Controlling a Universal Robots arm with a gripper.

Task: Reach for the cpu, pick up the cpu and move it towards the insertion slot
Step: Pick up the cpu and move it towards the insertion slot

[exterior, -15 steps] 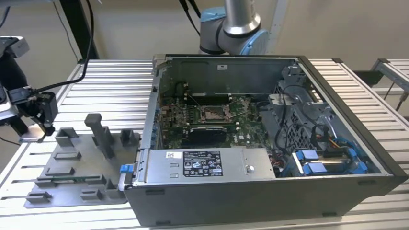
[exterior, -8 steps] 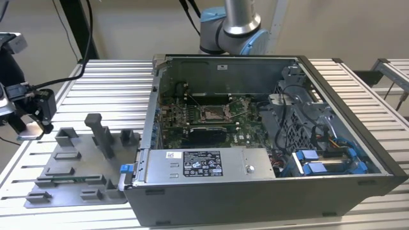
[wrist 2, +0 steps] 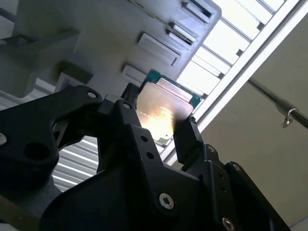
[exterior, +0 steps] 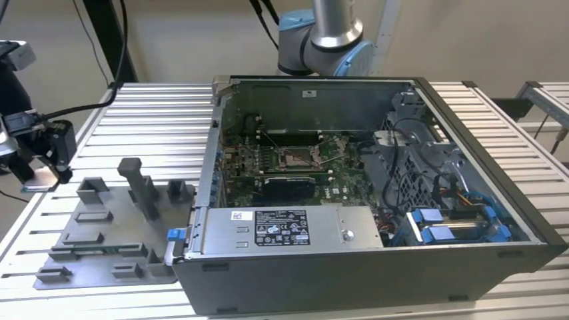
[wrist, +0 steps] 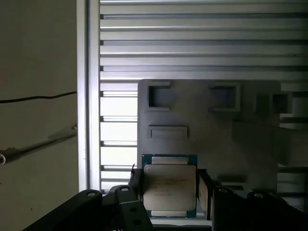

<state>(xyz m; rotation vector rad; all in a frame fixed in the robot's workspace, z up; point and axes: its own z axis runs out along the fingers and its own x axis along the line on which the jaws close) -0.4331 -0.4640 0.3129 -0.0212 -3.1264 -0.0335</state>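
In both wrist views the cpu [wrist: 169,183], a thin square plate with a silvery top and a green rim, sits between the black fingers [wrist: 136,182]. The fingers press against two opposite sides of it. My gripper [wrist: 168,188] is shut on the cpu [wrist 2: 163,108] and holds it above the grey fixture plate [wrist: 207,120]. In the exterior view the gripper [exterior: 42,175] hangs at the exterior view's left, beside the fixture plate [exterior: 98,233]. The insertion slot [exterior: 298,158], a silver-framed socket with a dark centre, lies on the motherboard inside the open computer case [exterior: 356,260], far from the gripper.
Grey fixture blocks [exterior: 138,187] stand upright on the plate between the gripper and the case. The case's walls rise around the motherboard, with a power supply [exterior: 284,230] along its front and blue cable clips [exterior: 444,223] to the right. The ribbed metal table [exterior: 151,120] carries everything.
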